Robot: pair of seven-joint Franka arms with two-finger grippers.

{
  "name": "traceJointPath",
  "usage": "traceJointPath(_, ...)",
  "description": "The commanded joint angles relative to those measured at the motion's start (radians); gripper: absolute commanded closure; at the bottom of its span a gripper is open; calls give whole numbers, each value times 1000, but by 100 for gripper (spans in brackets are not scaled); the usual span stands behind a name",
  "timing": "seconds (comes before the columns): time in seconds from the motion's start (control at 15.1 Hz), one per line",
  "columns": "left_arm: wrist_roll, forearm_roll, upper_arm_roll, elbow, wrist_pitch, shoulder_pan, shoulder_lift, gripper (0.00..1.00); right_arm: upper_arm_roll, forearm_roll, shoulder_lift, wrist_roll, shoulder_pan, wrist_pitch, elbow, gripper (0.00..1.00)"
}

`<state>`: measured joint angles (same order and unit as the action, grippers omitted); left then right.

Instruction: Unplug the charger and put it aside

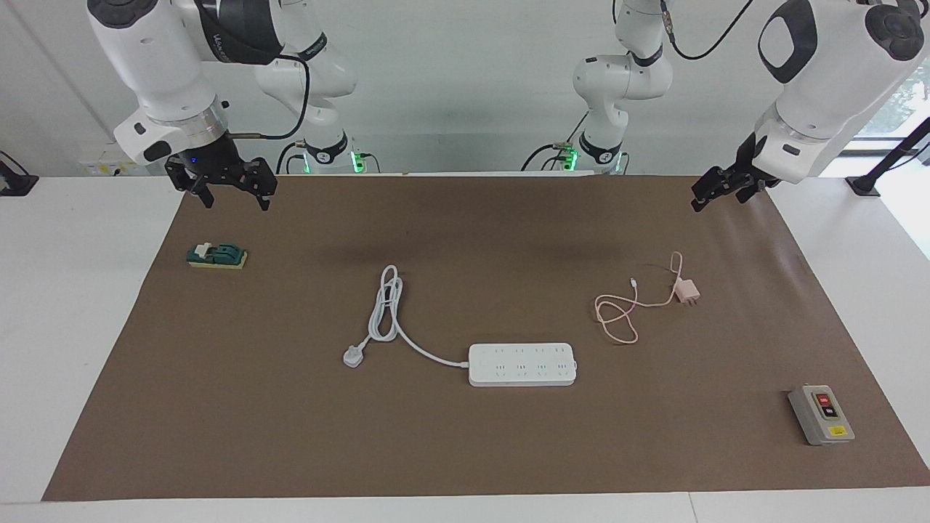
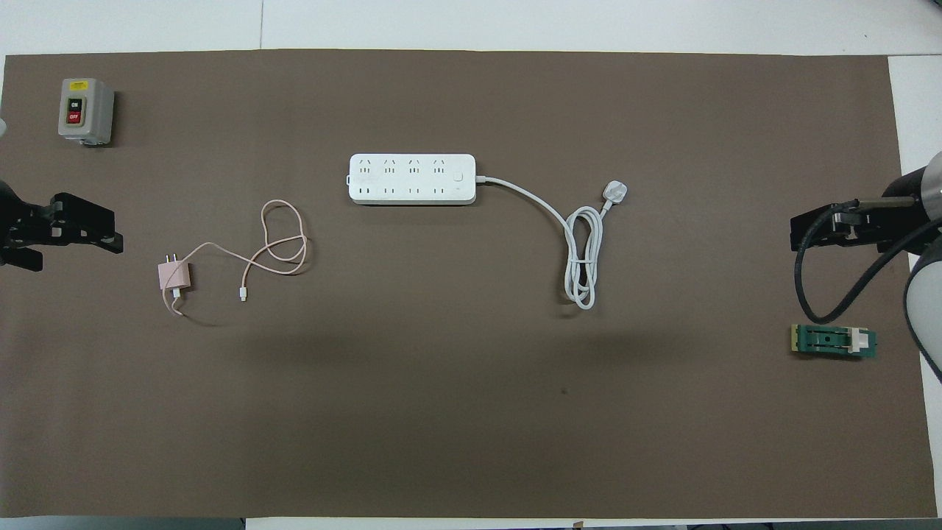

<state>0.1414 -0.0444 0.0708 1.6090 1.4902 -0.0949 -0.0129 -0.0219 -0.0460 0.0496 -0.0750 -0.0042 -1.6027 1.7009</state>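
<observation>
The pale pink charger [image 1: 686,292] lies flat on the brown mat with its prongs bare, plugged into nothing. It also shows in the overhead view [image 2: 175,276]. Its thin pink cable [image 1: 617,319] loops loosely beside it. The white power strip [image 1: 522,365] lies apart from it, farther from the robots, with every socket bare; it also shows in the overhead view [image 2: 412,179]. My left gripper [image 1: 718,202] hangs open and empty in the air over the mat's edge at the left arm's end. My right gripper [image 1: 236,202] hangs open and empty over the mat's right-arm end.
The strip's thick white cord and plug [image 1: 385,312] coil toward the right arm's end. A green and yellow knife switch [image 1: 216,256] lies nearer the robots than the right gripper. A grey on/off switch box [image 1: 821,414] stands at the mat's corner farthest from the robots, at the left arm's end.
</observation>
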Motion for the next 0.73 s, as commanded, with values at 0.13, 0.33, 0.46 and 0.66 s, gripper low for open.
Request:
traceJointPath(0.13, -33, 9, -3, -31, -42, 12, 11, 0, -9, 3, 21, -16, -10, -14, 29, 0)
traceJointPath(0.33, -39, 8, 1, 12, -24, 0, 28, 0, -9, 37, 22, -12, -11, -2, 29, 0)
traceJointPath(0.46, -72, 8, 3, 2, -31, -3, 27, 0, -9, 41, 22, -14, -10, 9, 29, 0)
traceJointPath(0.66, -74, 9, -2, 0, -30, -8, 27, 0, -9, 41, 22, -17, -10, 9, 29, 0)
